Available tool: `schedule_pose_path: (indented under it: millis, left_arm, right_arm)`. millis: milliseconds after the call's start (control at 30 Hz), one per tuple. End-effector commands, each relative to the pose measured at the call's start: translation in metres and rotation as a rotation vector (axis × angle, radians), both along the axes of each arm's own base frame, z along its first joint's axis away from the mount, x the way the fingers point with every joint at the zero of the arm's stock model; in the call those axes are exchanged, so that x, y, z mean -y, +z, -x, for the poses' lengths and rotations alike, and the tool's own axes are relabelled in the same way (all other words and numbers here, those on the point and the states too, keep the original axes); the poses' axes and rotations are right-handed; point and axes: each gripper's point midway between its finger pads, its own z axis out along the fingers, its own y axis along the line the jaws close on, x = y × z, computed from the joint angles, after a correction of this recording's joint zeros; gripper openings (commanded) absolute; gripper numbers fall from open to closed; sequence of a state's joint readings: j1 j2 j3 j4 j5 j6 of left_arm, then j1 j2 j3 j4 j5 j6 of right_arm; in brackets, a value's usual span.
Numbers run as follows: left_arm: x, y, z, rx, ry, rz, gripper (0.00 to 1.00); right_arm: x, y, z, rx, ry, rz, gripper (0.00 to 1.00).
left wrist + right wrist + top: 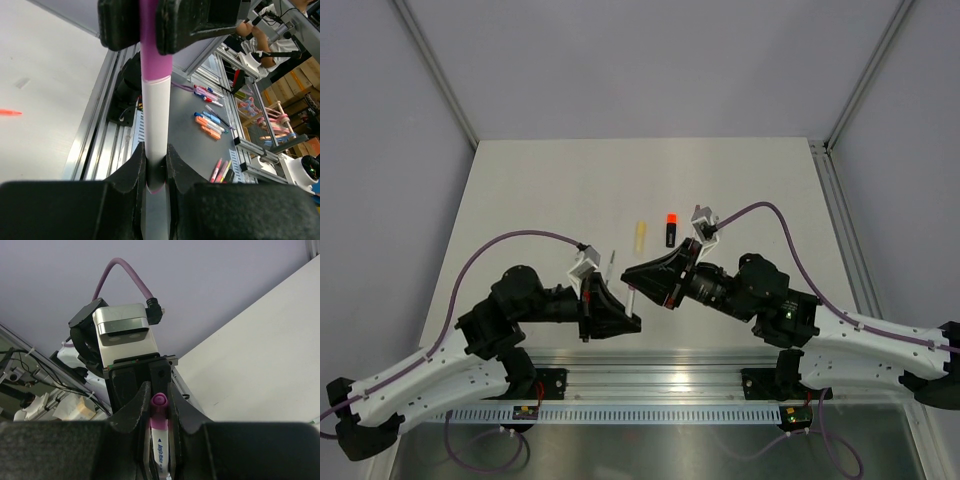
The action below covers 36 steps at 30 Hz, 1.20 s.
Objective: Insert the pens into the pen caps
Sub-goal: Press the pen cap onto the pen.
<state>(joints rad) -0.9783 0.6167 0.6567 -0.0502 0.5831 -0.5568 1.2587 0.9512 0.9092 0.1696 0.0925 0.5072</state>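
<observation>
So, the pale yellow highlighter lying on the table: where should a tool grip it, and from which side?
Probably mid-barrel, from above, closing across its narrow width. The pale yellow highlighter lies flat, pointing away from the arms, with bare table on both long sides; the black highlighter lies apart.

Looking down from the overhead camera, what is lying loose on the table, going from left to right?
Thin grey pen → pale yellow highlighter → black highlighter with orange tip. The white pen in the robot's grip overlaps these across the picture, so I leave it out.
</observation>
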Motion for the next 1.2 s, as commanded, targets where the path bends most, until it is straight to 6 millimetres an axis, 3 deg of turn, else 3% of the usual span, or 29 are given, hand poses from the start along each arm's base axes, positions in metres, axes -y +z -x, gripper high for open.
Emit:
schedule_pose_path:
  millis: [0, 133, 200, 300, 400, 467, 600, 700, 733, 800, 867, 900, 1000, 1033, 1067, 1167]
  left_arm:
    - [-0.015, 0.099, -0.007, 0.216, 0.092, 0.298, 0.00]
    - [-0.016, 0.097, -0.002, 0.218, 0.066, 0.292, 0.00]
    - [-0.016, 0.100, 0.001, 0.213, 0.044, 0.305, 0.00]
    - [-0.017, 0.111, 0.009, 0.221, 0.000, 0.340, 0.00]
    - [-0.020, 0.113, 0.001, 0.251, 0.059, 0.297, 0.00]
    - [-0.024, 0.117, -0.003, 0.278, 0.092, 0.292, 0.00]
    - [-0.030, 0.129, -0.011, 0.328, 0.125, 0.267, 0.00]
    - [-0.032, 0.130, -0.016, 0.325, 0.114, 0.263, 0.00]
    - [-0.030, 0.125, -0.015, 0.316, 0.091, 0.259, 0.00]
    - [-0.027, 0.126, -0.018, 0.299, 0.068, 0.277, 0.00]
    - [-0.025, 0.124, -0.023, 0.282, 0.069, 0.279, 0.00]
    - [-0.023, 0.123, -0.026, 0.281, 0.068, 0.277, 0.00]
    - [-0.024, 0.122, -0.029, 0.278, 0.069, 0.271, 0.00]
    - [-0.024, 0.122, -0.030, 0.280, 0.073, 0.268, 0.00]
    - [-0.025, 0.123, -0.030, 0.281, 0.077, 0.268, 0.00]
    - [-0.027, 0.126, -0.033, 0.300, 0.093, 0.262, 0.00]
  right_arm:
    - [-0.006, -0.117, 0.027, -0.130, 0.095, 0.272, 0.00]
    - [0.000, -0.130, 0.045, -0.136, 0.183, 0.294, 0.00]
    - [-0.003, -0.114, 0.056, -0.098, 0.262, 0.300, 0.00]
    - [-0.010, -0.116, 0.069, -0.092, 0.357, 0.369, 0.00]
    - [-0.019, -0.125, 0.072, -0.143, 0.361, 0.365, 0.00]
    - [-0.014, -0.144, 0.071, -0.186, 0.327, 0.380, 0.00]
    - [-0.018, -0.150, 0.083, -0.223, 0.305, 0.309, 0.00]
    - [-0.013, -0.163, 0.085, -0.220, 0.264, 0.394, 0.00]
    - [-0.005, -0.164, 0.081, -0.217, 0.233, 0.412, 0.00]
    - [-0.010, -0.157, 0.085, -0.224, 0.254, 0.362, 0.00]
    - [-0.020, -0.167, 0.097, -0.257, 0.283, 0.382, 0.00]
    - [-0.015, -0.189, 0.116, -0.269, 0.314, 0.488, 0.00]
    - [-0.009, -0.180, 0.107, -0.237, 0.222, 0.508, 0.00]
    - [-0.003, -0.162, 0.104, -0.227, 0.209, 0.437, 0.00]
    - [-0.003, -0.160, 0.107, -0.242, 0.221, 0.412, 0.00]
    - [-0.011, -0.208, 0.119, -0.312, 0.231, 0.536, 0.00]
